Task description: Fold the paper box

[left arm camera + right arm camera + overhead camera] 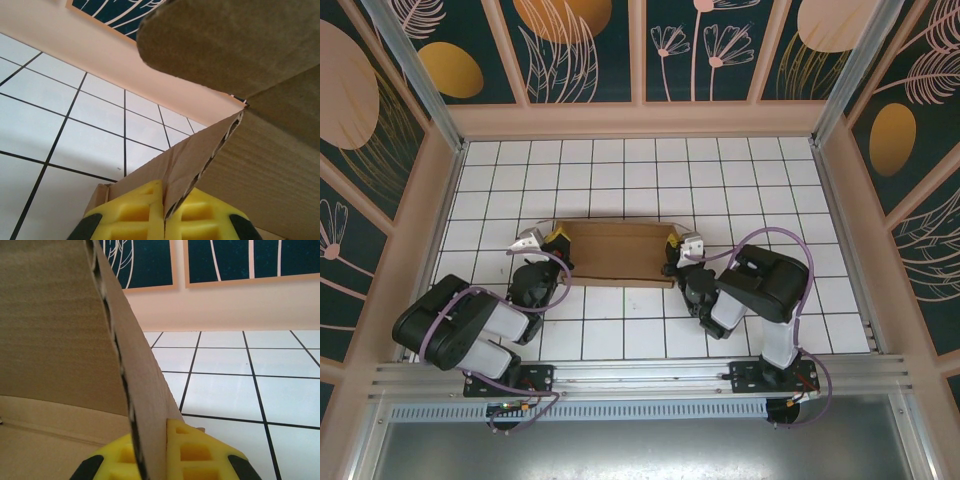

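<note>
Paper box (pixel 615 255) stands open in the middle of the white tiled surface (pixel 620 170). It is a long brown cardboard box, and it has a claw at each end. The left claw (pixel 552 242) is at its left end. The right claw (pixel 676 242) is at its right end. Both black arms reach in from the near edge of the surface.

In the left wrist view, the left claw (pixel 164 212) is pinched tight on a thin side flap (pixel 185 165) of the paper box (pixel 260 180). The yellow pads (pixel 132 212) squeeze the cardboard between them. The flap stands up and leans to the right. You can see the wavy inside of its cut edge. A big rounded flap (pixel 225 40) hangs over the top of this view.

In the right wrist view, the right claw (pixel 152 452) is pinched tight on another side flap (pixel 142 390). The flap stands up tall between the yellow pads (pixel 195 452). To the left of it is the brown inside of the paper box (pixel 50 330). To the right are the white tiles with black lines.

Behind the surface is a pale wall (pixel 640 118) with dark panels (pixel 585 50) that have plant drawings on them.
</note>
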{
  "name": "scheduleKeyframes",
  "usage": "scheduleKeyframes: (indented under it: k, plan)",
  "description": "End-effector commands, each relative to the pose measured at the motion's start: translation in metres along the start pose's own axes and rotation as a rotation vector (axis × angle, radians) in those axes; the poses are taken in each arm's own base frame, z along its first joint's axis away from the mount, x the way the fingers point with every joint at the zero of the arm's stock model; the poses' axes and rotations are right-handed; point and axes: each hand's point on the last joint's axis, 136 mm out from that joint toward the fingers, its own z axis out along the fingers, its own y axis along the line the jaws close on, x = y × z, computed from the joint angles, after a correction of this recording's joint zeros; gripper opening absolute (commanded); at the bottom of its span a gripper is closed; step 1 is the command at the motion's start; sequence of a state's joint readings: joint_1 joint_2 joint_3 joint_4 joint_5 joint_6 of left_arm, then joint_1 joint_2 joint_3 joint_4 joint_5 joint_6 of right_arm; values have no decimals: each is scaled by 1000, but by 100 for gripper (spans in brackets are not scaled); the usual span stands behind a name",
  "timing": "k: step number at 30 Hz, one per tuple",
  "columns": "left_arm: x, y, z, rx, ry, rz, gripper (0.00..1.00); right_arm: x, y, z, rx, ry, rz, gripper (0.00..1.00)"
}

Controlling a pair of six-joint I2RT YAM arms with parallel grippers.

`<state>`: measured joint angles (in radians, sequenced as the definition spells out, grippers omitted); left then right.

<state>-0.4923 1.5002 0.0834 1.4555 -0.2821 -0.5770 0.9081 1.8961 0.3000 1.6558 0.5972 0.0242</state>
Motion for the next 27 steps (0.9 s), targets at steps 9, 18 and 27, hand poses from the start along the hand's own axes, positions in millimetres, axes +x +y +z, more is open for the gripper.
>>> scheduleKeyframes:
  k: [9, 18, 27]
  plan:
    - [76, 72, -27, -271, 281, 92, 0, 2, 1, -26, -77, 12, -2, 13]
    - [71, 69, -22, -276, 274, 94, 0, -28, -7, -41, -76, -54, 29, 36]
    - [68, 62, -14, -260, 272, 103, 0, -68, -23, -76, -112, -156, 83, 40]
